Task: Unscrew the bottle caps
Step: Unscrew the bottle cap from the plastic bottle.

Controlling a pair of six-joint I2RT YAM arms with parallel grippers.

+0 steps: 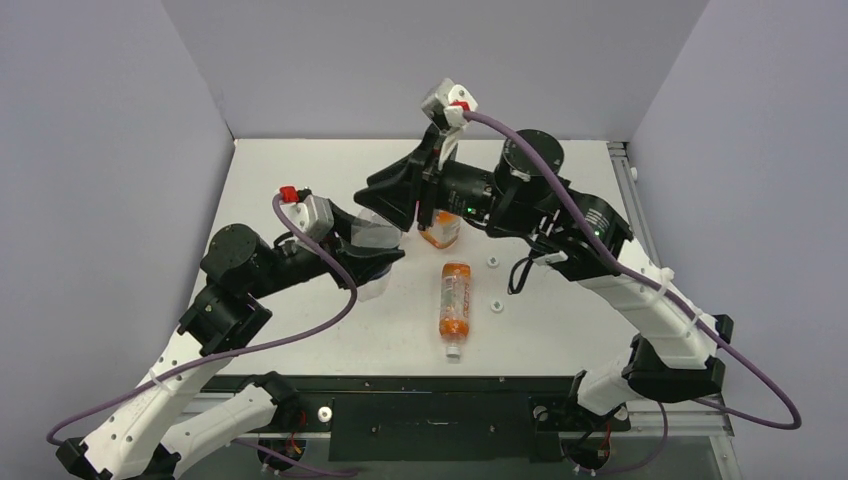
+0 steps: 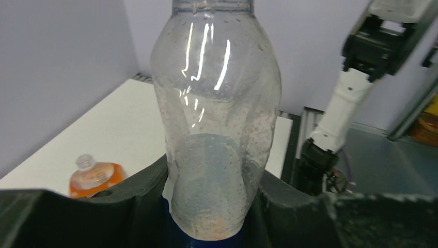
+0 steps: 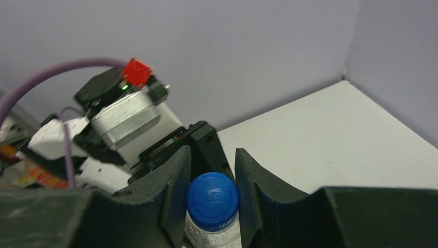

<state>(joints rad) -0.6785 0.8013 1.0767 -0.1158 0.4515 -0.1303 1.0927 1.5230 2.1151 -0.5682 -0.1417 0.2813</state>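
Observation:
My left gripper [image 2: 214, 209] is shut on the lower body of a clear bottle [image 2: 217, 103], just above its blue label. The bottle is held up off the table [image 1: 300, 180], left of centre, where the clear bottle [image 1: 375, 238] shows between the two grippers. Its blue cap [image 3: 212, 200] sits pinched between the black fingers [image 3: 175, 191] of my right gripper [image 3: 212, 197], which is shut on it. From above, my right gripper [image 1: 398, 200] hides the cap, and my left gripper [image 1: 372, 262] sits just below it.
A wide orange bottle [image 1: 440, 232] with an open neck stands behind the grippers. A slim orange bottle [image 1: 455, 298] lies mid-table, its white cap [image 1: 453, 351] toward the near edge. Two loose white caps [image 1: 493, 262] [image 1: 497, 305] lie to its right.

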